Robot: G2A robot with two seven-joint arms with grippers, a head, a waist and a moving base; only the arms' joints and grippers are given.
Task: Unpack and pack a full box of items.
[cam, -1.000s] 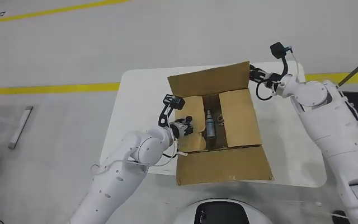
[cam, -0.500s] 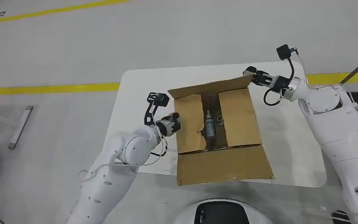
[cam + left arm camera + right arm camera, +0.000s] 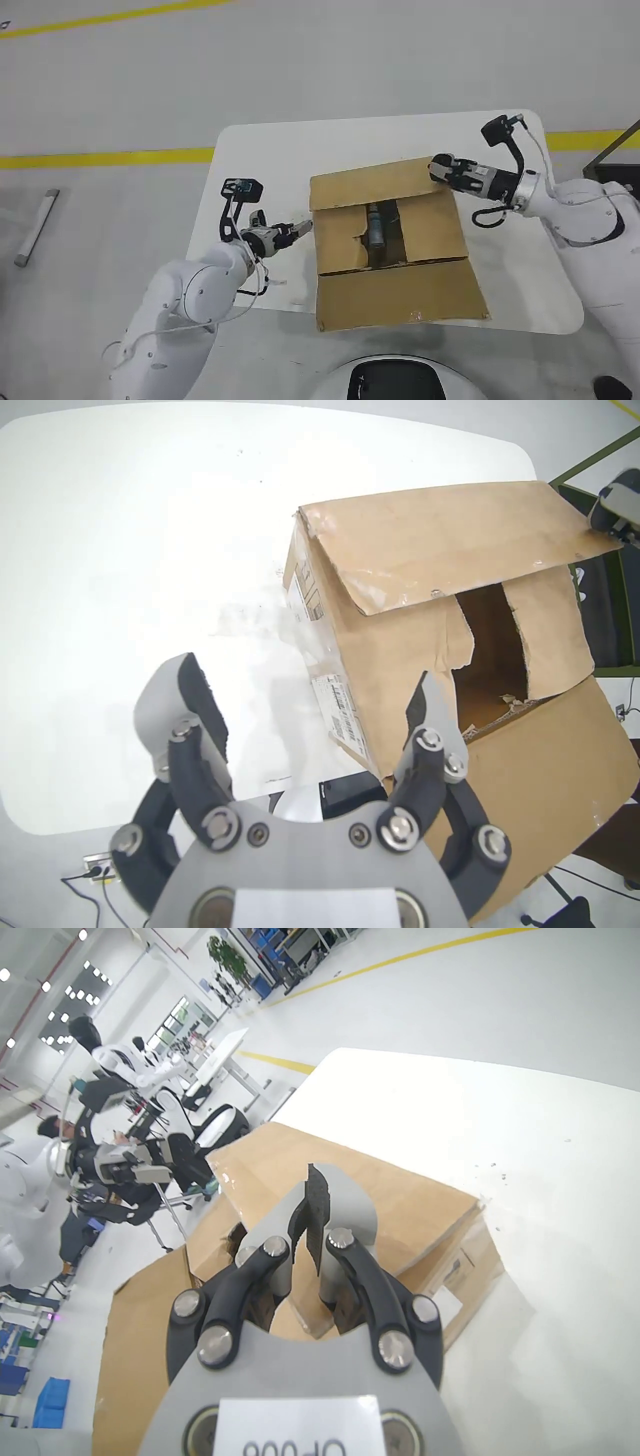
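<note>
meanwhile the box (image 3: pixel 430 230) sits on the table (image 3: pixel 260 150), bottle (image 3: pixel 376 225) inside, the right gripper (image 3: pixel 443 168) pinched narrow on a corner of its far flap (image 3: pixel 375 185), seemingly to fold it over, while the left gripper (image 3: pixel 307 680) hangs wide open just beside the box, likely to stay clear.

You have a white table with rounded corners (image 3: pixel 250 160) on a smooth pale grey floor (image 3: pixel 300 60). One yellow painted line (image 3: pixel 100 157) runs across the floor at the level of the table, and a second yellow line (image 3: pixel 100 18) lies farther away. A short grey bar (image 3: pixel 36 227) rests on the floor, well apart from the table. In the right wrist view you look into a bright hall with round ceiling lamps (image 3: pixel 71 991), tall windows (image 3: pixel 170 1030), a green potted plant (image 3: pixel 227 953), another white table (image 3: pixel 225 1053) and blue plastic crates (image 3: pixel 50 1400).
</note>
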